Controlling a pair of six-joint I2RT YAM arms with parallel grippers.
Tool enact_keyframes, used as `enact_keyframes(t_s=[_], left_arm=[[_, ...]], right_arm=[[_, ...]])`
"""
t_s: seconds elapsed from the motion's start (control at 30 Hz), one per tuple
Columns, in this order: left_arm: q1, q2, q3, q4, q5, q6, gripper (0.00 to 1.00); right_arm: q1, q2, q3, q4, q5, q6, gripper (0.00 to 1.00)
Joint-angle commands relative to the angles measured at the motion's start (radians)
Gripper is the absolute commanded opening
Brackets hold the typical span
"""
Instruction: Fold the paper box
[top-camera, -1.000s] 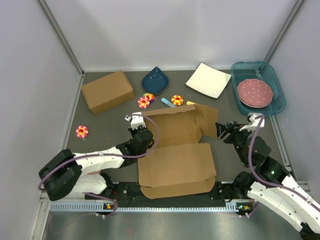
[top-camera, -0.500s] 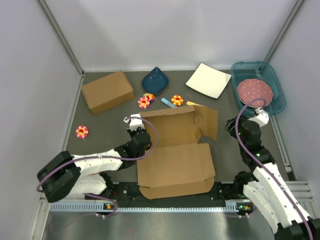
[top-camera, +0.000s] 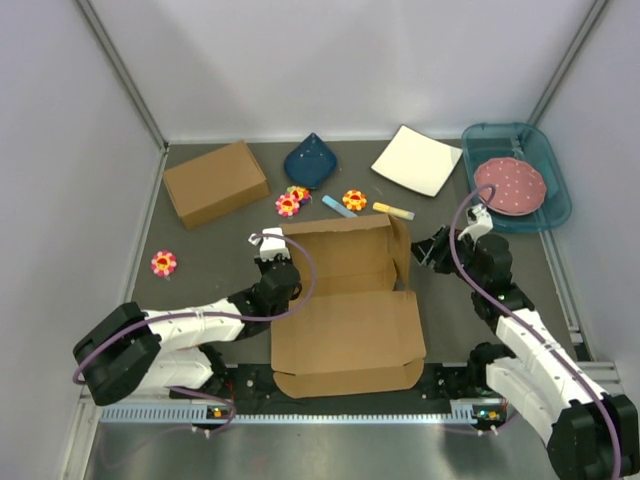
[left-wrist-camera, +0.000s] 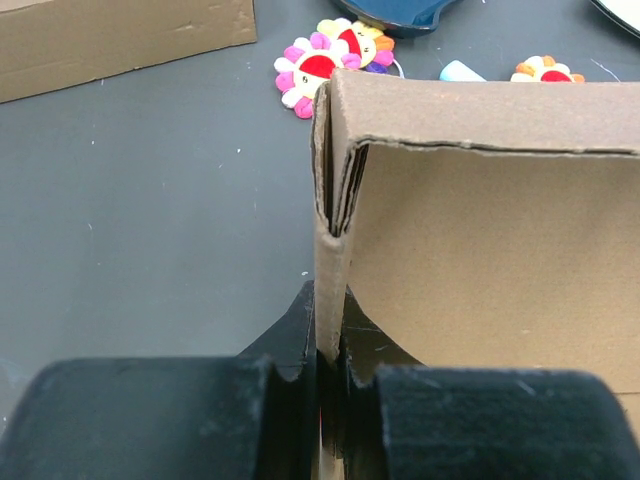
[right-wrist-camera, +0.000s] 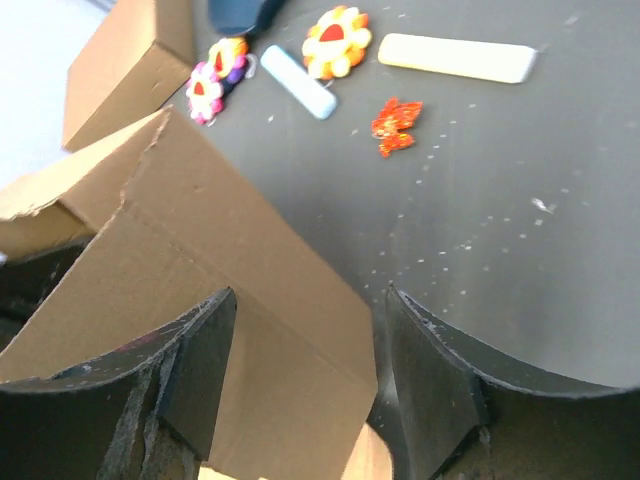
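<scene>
Now: brown cardboard mailer box (top-camera: 350, 330) likely light, bendy; grip wall edges; left gripper (left-wrist-camera: 328, 335) pinches wall, right gripper (right-wrist-camera: 305, 345) open beside flap.

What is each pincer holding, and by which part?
Left pincer: shut on the paper box, at its upright left wall. Right pincer: open beside the right flap, holding nothing.

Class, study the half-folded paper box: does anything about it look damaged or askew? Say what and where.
Mildly, yes. On the paper box, at the back-left corner just beyond the left gripper, the tucked layers splay apart instead of lying flat, and the back wall's folded-over edge looks ragged rather than cleanly cut.
</scene>
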Motion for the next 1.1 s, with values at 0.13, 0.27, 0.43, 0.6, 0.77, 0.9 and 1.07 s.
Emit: enact_keyframes(t_s=[0.13, 0.27, 0.43, 0.6, 0.77, 0.9, 1.07], left_arm=[[-0.001, 0.012, 0.031, 0.045, 0.018, 0.017, 0.0], [-0.003, 0.021, 0.044, 0.038, 0.028, 0.014, 0.0], [-0.003, 0.027, 0.053, 0.04, 0.051, 0.02, 0.0], [-0.004, 0.025, 0.051, 0.061, 0.087, 0.047, 0.0], [-0.006, 0.027, 0.062, 0.074, 0.119, 0.076, 0.0], [-0.01, 0.027, 0.071, 0.08, 0.134, 0.092, 0.0], [-0.012, 0.021, 0.07, 0.084, 0.131, 0.102, 0.0]], right_arm=[[0.074, 0.005, -0.01, 0.109, -0.137, -0.089, 0.66], [0.108, 0.027, 0.005, 0.102, -0.134, -0.115, 0.68], [0.142, 0.073, 0.034, 0.098, -0.107, -0.14, 0.71], [0.195, 0.126, 0.077, 0.095, -0.021, -0.175, 0.73], [0.258, 0.195, 0.113, 0.119, 0.047, -0.204, 0.74], [0.283, 0.243, 0.125, 0.161, 0.128, -0.22, 0.73], [0.303, 0.28, 0.143, 0.153, 0.245, -0.24, 0.57]])
